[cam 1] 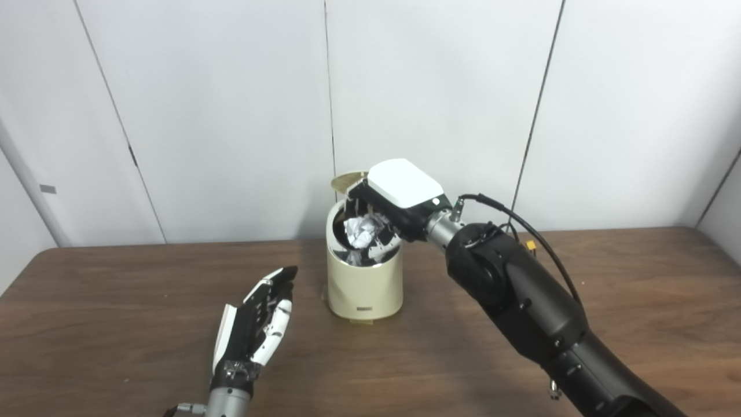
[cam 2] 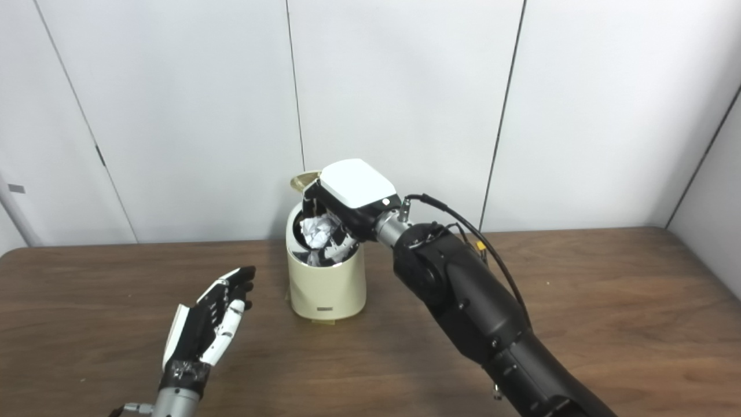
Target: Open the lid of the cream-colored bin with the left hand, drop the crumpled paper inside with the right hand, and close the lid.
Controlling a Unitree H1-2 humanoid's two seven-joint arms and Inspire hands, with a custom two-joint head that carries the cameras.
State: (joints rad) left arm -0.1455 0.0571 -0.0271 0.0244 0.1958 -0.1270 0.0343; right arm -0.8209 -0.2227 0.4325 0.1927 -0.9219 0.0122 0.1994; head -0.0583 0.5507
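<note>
The cream-colored bin (cam 1: 365, 284) is standing upright on the brown bench (cam 1: 116, 278), its lid (cam 1: 346, 180) tilted up at the rear. The right hand (cam 1: 386, 211) is reaching over the bin's open mouth, its fingers curling around the crumpled paper (cam 1: 362, 229) just inside the rim. The left hand (cam 1: 257, 324) is resting near the bin's left side, apart from it, fingers extended and holding nothing.

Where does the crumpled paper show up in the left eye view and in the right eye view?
Left eye view: crumpled paper sits centre frame, in the right hand over the cream-colored bin mouth.
Right eye view: same spot, shifted left of centre.
Shared landmark: the raised lid behind the bin.
</note>
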